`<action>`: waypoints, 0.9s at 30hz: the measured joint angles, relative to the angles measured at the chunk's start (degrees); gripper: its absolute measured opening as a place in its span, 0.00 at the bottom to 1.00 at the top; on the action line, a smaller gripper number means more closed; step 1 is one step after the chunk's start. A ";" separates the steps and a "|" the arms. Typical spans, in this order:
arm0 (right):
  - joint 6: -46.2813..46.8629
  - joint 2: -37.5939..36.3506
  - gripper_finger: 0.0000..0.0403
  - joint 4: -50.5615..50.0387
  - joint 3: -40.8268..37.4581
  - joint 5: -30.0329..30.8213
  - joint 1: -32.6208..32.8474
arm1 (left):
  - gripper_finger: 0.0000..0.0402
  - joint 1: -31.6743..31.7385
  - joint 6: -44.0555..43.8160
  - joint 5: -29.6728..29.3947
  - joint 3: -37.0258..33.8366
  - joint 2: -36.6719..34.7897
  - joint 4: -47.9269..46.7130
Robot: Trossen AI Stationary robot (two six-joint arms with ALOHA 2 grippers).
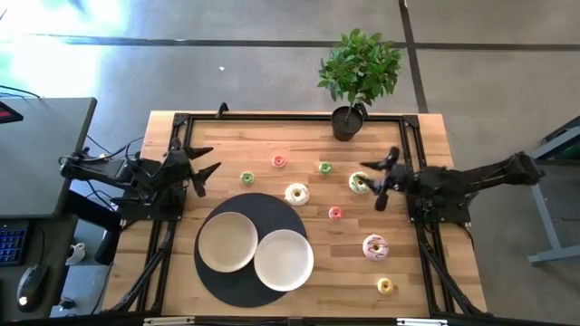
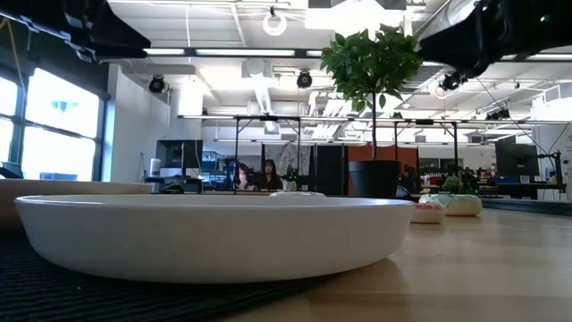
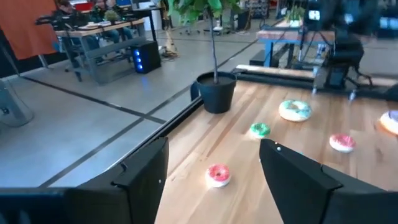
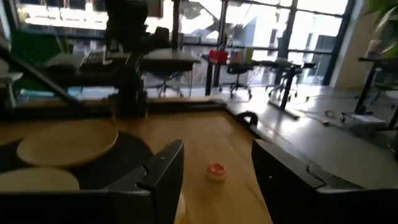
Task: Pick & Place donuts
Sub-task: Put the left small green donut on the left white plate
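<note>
Several toy donuts lie flat on the wooden table: small green ones (image 1: pixel 246 178) (image 1: pixel 325 167), small pink ones (image 1: pixel 278 161) (image 1: pixel 335 213), a cream one (image 1: pixel 296 194), a green-white one (image 1: pixel 359 182), a pink sprinkled one (image 1: pixel 375 246) and a yellow one (image 1: pixel 384 286). My right gripper (image 1: pixel 381 181) is open and empty, just right of the green-white donut. My left gripper (image 1: pixel 204 167) is open and empty at the table's left side. Its wrist view looks between its fingers at a pink donut (image 3: pixel 217 175). The right wrist view shows a small pink donut (image 4: pixel 216 171) ahead.
Two round white plates (image 1: pixel 228 241) (image 1: pixel 284 260) sit on a black round mat (image 1: pixel 249 204) at the near middle. A potted plant (image 1: pixel 347 122) stands at the far edge. A black frame (image 1: pixel 272 118) runs around the table. Bare wood lies near right, around the yellow donut.
</note>
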 joint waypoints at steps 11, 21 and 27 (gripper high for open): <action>5.42 26.41 0.46 -0.13 5.50 -7.16 -2.12 | 0.63 0.02 -15.86 -1.45 -0.11 18.42 2.70; 2.19 32.24 0.46 -1.90 12.53 -12.10 -7.63 | 0.63 2.22 -37.93 0.10 -0.13 43.25 2.91; -2.56 32.03 0.46 -2.11 13.68 -14.88 -9.43 | 0.63 9.78 -38.19 8.95 -0.17 55.31 7.01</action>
